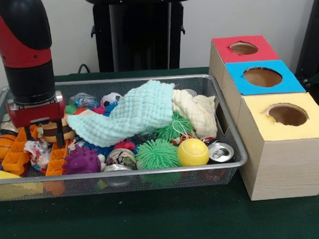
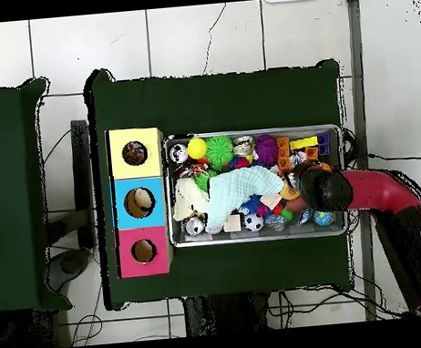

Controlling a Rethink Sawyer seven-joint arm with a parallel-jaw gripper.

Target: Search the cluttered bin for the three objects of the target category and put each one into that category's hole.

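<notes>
The wire-mesh bin (image 1: 146, 80) sits on the green table, full of toys. My gripper (image 1: 45, 139) hangs low over the bin's left end, its fingers (image 1: 60, 137) apart, the right one in front of a brown striped toy. A small white fabric piece (image 1: 38, 150) with red and blue patches lies just below and in front of the gripper, among orange blocks. I see no other such pieces. The hole (image 1: 287, 114) in the yellow-topped box is to the right of the bin. In the overhead view the arm's head covers the gripper; the bin (image 2: 252, 132) and the yellow box's hole (image 2: 135, 153) show.
A mint-green towel (image 1: 132, 113) and a cream towel (image 1: 197, 109) drape over the bin's middle. A yellow ball (image 1: 193, 151), a green spiky ball (image 1: 157, 154), a purple spiky ball (image 1: 82, 161) and a can (image 1: 222, 152) lie along the front. The blue-topped box (image 1: 262, 77) and red-topped box (image 1: 243, 48) stand behind the yellow one.
</notes>
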